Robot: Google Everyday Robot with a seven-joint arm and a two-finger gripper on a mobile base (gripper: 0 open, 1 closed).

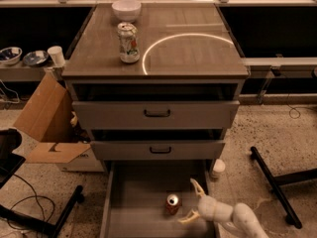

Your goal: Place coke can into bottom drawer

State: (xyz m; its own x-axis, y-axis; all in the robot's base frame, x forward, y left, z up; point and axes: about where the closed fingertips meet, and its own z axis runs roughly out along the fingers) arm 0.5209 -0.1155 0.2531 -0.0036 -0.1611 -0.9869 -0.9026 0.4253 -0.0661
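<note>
Status: task judged to be essentially complete, pending withdrawal of the arm.

1. Drawer [136,187]: the lowest of three in the grey cabinet, pulled well out. Its flat floor is exposed. The two upper drawers [156,114] sit only slightly out, each with a black handle.

2. Coke can [172,204]: inside the drawer, upright, silver top facing up. It stands on the floor to the right of centre, towards the front, clear of both side walls.

3. Pincer [187,201]: low over the drawer at its right front, reaching in from the lower right on a pale arm [237,219]. The jaws are spread wide, one finger pointing up-left, the other down-left. The can sits just beside the fingertips, at the mouth of the gap. No finger appears to press on it, though contact at the lower tip cannot be ruled out. It grips nothing.

4. Worktop [198,58]: carries a white and silver can [129,42] and a white bowl [126,9] behind it. Neither belongs to the task, and both stand well apart from the drawer.

5. Surroundings: an open cardboard box [44,118] stands on the floor to the left of the cabinet.

Assessment: the placing itself looks done, since the can rests in the correct compartment unsupported. What remains is for the pincer to draw back without clipping the can. Risk: the lower finger lies close to its base, and a sideways sweep could tip it.
</note>
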